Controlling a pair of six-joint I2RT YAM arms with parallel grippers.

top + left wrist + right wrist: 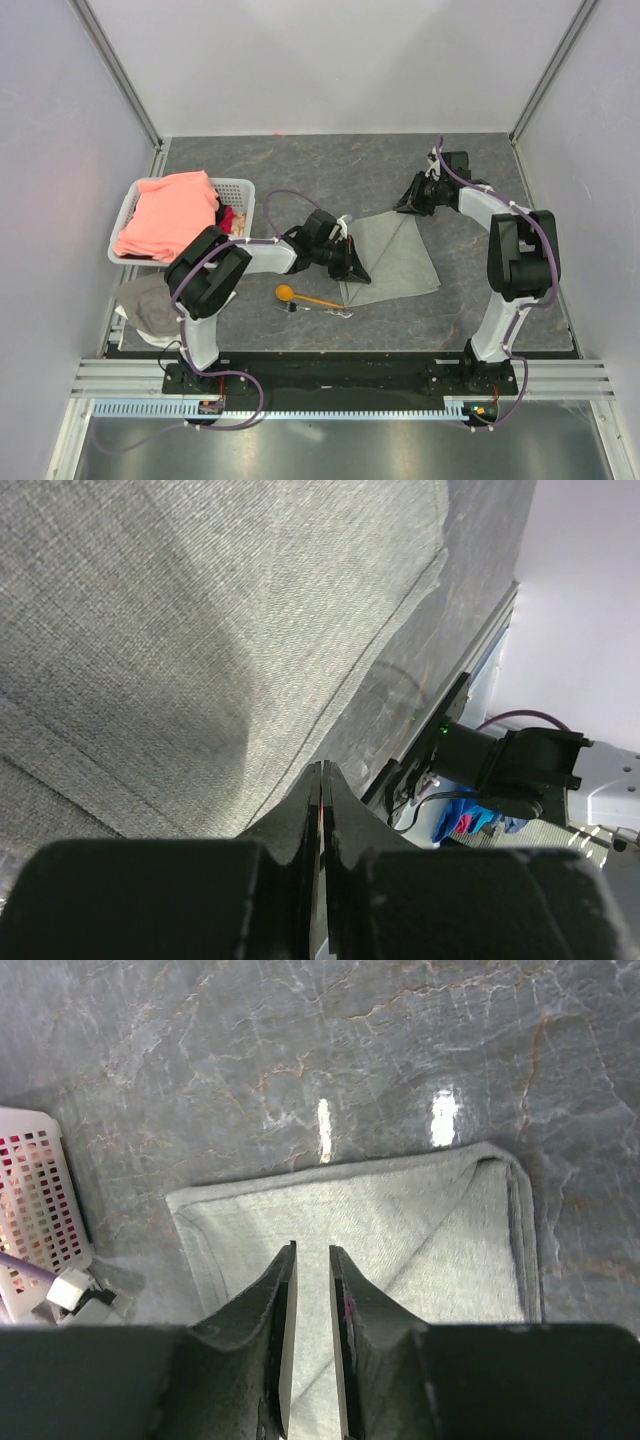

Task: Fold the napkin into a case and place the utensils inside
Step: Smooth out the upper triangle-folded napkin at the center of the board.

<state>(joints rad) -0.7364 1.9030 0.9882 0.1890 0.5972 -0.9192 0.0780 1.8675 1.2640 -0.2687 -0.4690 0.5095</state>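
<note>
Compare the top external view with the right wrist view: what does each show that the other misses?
Only the top view: both arms, the left gripper at the napkin's left edge, the spoon and fork near it, the pink cloth in the basket, and a rag. Only the right wrist view: the narrow gap between the right gripper's fingers, with nothing in it, and the napkin's layered hem at its folded corner. Both: the napkin with its diagonal crease, the basket, the table.
</note>
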